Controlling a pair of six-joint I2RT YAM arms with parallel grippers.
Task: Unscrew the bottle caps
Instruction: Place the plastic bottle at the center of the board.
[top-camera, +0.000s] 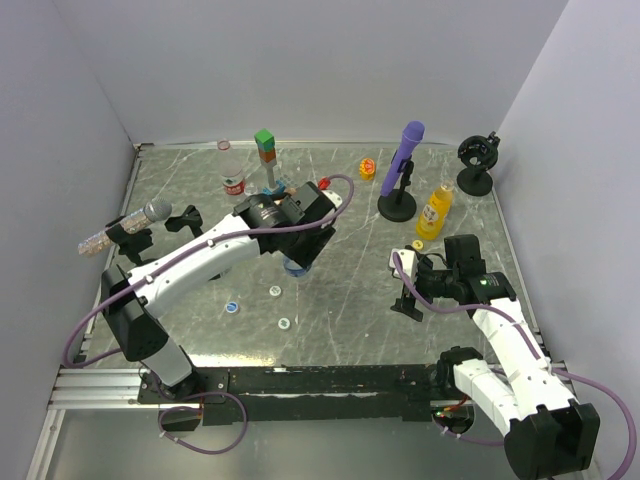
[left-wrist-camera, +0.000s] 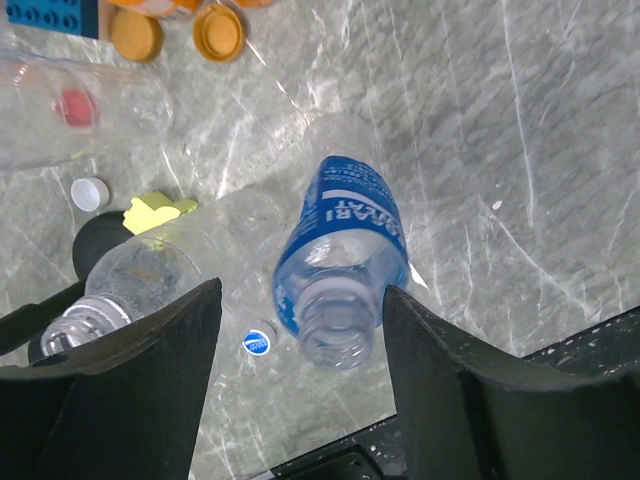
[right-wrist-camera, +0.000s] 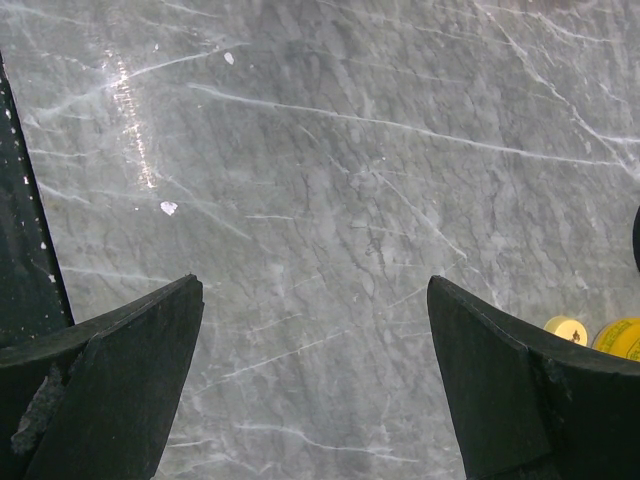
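A squat blue-labelled bottle (left-wrist-camera: 345, 225) sits between the fingers of my left gripper (left-wrist-camera: 302, 300), its threaded neck bare and pointing up at the camera. The jaws are open, one on each side of the neck, with a gap on both sides. In the top view this bottle (top-camera: 297, 266) is mostly hidden under the left gripper (top-camera: 300, 252). A blue cap (left-wrist-camera: 258, 342) lies on the table beside it, and a white cap (left-wrist-camera: 90, 193) lies further left. My right gripper (right-wrist-camera: 315, 290) hangs open over bare table, with a yellow cap (right-wrist-camera: 566, 328) at its right.
A yellow juice bottle (top-camera: 434, 212) and a purple microphone (top-camera: 403, 165) stand at the right. A red-labelled bottle (top-camera: 234, 184) and stacked blocks (top-camera: 265, 145) stand at the back. Clear bottles (left-wrist-camera: 130, 280) stand left of the left gripper. Loose caps (top-camera: 276, 290) dot the front.
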